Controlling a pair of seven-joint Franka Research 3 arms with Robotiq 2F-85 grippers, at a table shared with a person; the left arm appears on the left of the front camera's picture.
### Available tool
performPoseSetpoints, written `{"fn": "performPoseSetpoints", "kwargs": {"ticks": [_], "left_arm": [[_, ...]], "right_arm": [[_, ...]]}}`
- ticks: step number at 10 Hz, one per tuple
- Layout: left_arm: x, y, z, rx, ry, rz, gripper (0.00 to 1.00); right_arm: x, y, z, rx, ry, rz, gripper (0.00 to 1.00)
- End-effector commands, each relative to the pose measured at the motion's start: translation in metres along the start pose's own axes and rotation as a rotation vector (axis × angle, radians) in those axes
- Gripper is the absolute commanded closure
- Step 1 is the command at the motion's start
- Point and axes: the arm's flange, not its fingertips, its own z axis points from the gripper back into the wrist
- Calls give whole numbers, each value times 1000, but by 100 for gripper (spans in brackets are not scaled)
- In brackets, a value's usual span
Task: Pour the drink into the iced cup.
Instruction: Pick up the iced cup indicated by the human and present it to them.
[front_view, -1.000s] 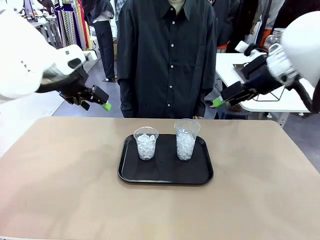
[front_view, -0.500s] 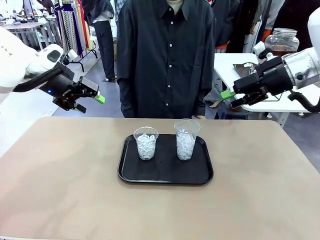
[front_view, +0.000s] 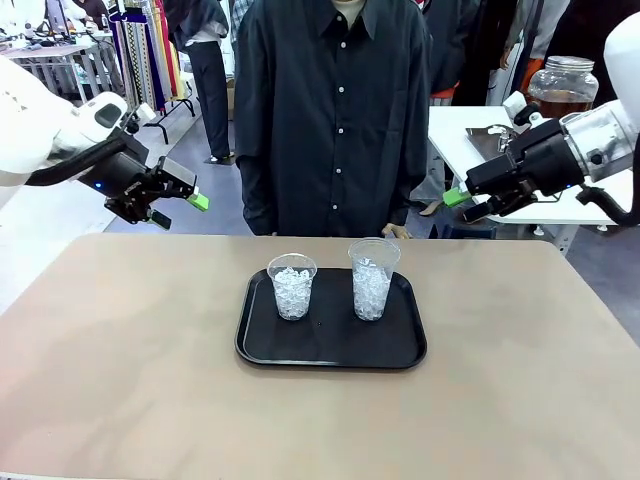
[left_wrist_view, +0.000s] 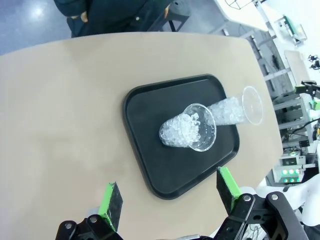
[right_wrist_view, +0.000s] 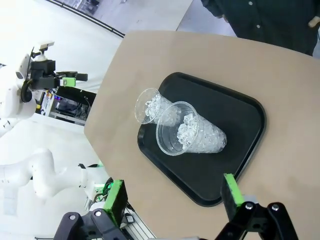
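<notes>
Tan desk (front_view: 120, 380), cluttered shop floor behind it, so here's your situation. The drink (front_view: 565, 100) is the amber stuff in a lidded glass jar (front_view: 562, 75). That jar isn't on your desk at all: it sits on a white side table (front_view: 455, 125), off at about 2 o'clock from the tray and well apart from it.

Both iced cups stand upright on the black tray (front_view: 330, 348) mid-desk, the shorter cup (front_view: 292, 287) at 9 o'clock and the taller cup (front_view: 372, 280) at 3 o'clock. Neither has any liquid in it.

A person in a dark shirt (front_view: 335, 110) stands at 12 o'clock. Your left end effector (front_view: 180, 210) hovers at 10 o'clock and your right end effector (front_view: 465, 205) at 2 o'clock. Both are spread wide and grasping nothing.

I'd say you're at step zero, with pouring not yet begun. Next you need the drink brought over a cup's rim, and your right arm is nearer the jar. Which cup is the target, I can't tell.
</notes>
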Motion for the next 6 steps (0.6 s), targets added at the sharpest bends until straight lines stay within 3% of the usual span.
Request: {"fn": "performPoseSetpoints", "kwargs": {"ticks": [1, 4, 6], "left_arm": [[0, -1, -1, 0, 4, -6, 0], [9, 40, 21, -228, -54, 200, 0], [9, 62, 22, -347, -46, 287, 0]], "right_arm": [[1, 1, -2, -6, 2, 9, 0], [18, -27, 15, 225, -28, -310, 0], [20, -46, 16, 363, -12, -417, 0]]}}
